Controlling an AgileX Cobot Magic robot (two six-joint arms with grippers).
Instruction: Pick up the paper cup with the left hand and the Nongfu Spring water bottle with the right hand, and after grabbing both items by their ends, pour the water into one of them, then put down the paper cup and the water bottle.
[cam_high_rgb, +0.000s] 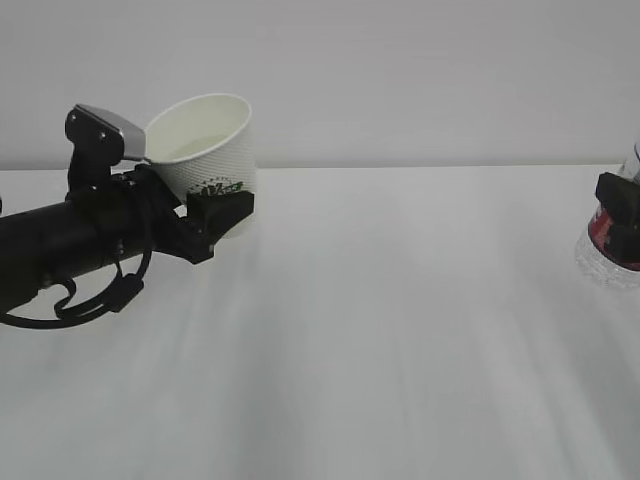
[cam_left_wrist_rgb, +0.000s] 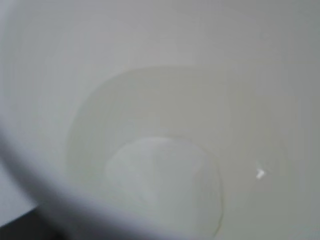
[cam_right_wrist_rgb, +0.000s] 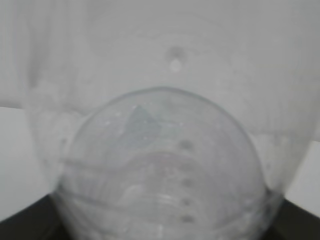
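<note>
The left claw gripped the tilted paper cup near its base, above the white surface. At far right, the right claw clasped the Nongfu Spring water bottle.

A plain white tabletop fills the lower two thirds of the exterior view, smooth and matte, with faint soft streaks of shading running toward the near edge. Behind it rises a bare, pale grey wall, and the two meet in a straight horizontal line. Small patches of the same white surface show at the wrist views' edges.
</note>
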